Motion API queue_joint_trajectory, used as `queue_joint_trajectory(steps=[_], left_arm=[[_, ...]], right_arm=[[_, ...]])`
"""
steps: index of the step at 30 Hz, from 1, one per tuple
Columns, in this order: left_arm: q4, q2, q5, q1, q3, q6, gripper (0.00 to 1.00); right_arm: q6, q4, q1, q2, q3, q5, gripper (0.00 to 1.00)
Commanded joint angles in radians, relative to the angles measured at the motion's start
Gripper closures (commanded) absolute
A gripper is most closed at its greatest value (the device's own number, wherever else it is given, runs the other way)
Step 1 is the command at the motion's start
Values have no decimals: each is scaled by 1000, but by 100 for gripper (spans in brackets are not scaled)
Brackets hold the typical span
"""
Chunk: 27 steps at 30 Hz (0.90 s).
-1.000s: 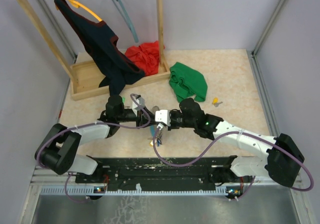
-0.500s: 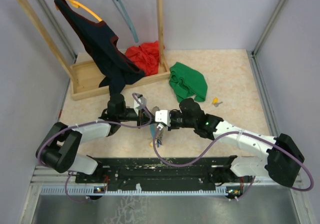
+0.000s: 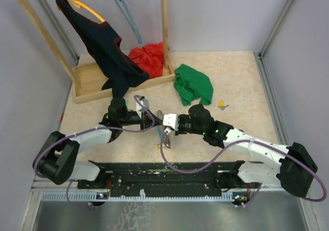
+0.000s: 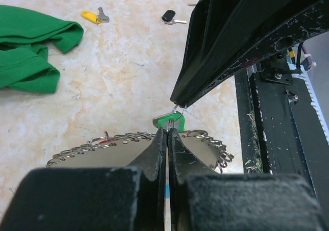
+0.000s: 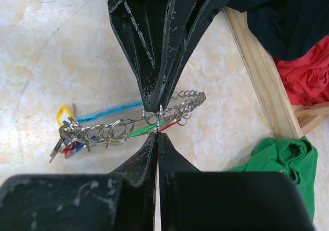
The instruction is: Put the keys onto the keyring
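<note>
My left gripper (image 4: 167, 131) is pinched tight on the keyring (image 4: 97, 147). My right gripper (image 5: 157, 134), tip to tip with it, is closed on the keyring too. My right wrist shows the ring's light-blue segment (image 5: 110, 109), left of the jaws. My left wrist shows a yellow-tagged key (image 4: 91, 16), well beyond them.

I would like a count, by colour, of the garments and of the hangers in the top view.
Dark garment: 1
Red garment: 1
Green garment: 1
Orange hanger: 1
Grey-blue hanger: 1
Total: 5
</note>
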Motion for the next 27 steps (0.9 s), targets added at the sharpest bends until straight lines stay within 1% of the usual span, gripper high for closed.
queue_joint_trajectory(steps=[1, 17, 22, 23, 25, 27], left_arm=[[52, -32, -38, 14, -22, -53, 99], [106, -72, -69, 13, -48, -93, 99], [101, -70, -77, 13, -48, -89, 99], [101, -70, -78, 13, -48, -90, 99], [96, -69, -81, 14, -47, -89, 99], [93, -67, -80, 13, -45, -90, 99]], right_arm=[[38, 51, 9, -30, -6, 7, 100], [61, 86, 8, 24, -18, -60, 100], [71, 146, 8, -28, -61, -23, 100], [72, 159, 9, -39, -69, -15, 98], [71, 180, 8, -54, -76, -5, 88], [71, 194, 8, -55, -73, -9, 81]])
